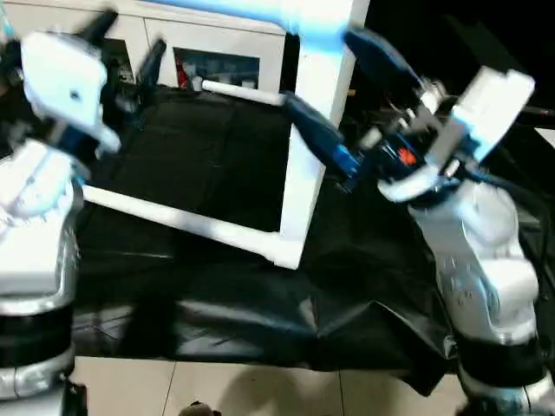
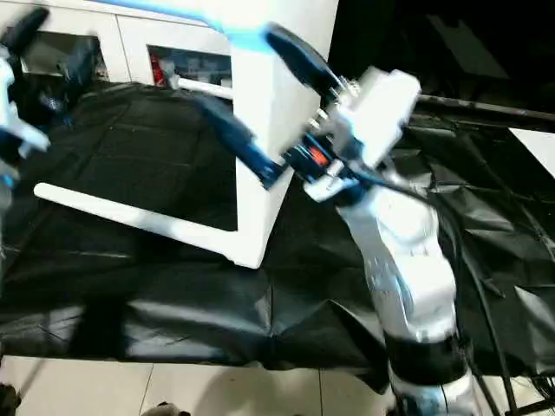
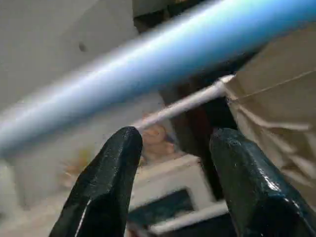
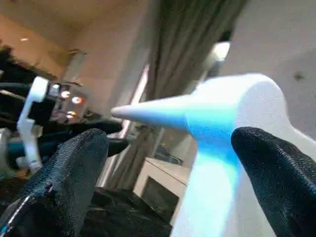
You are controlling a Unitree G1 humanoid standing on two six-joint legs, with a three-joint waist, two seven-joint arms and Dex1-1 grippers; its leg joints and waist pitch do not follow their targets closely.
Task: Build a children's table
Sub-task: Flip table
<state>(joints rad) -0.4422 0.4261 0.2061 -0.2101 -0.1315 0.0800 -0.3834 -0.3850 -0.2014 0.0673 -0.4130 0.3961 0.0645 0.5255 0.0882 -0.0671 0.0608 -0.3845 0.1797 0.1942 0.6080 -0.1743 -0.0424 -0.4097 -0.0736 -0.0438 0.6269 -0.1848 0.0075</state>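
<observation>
Right gripper, centre-right of the head view, has its two black fingers spread wide on either side of the tabletop's edge, clamping nothing yet. It's moving by the upended tabletop, with legs already in. Left gripper, upper left, is also parted and empty. One leg juts left from the bottom corner, another higher up. A third leg is in sight at the top edge.

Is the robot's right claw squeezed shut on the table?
No, the right claw is open, its black fingers spread either side of the tabletop.
</observation>
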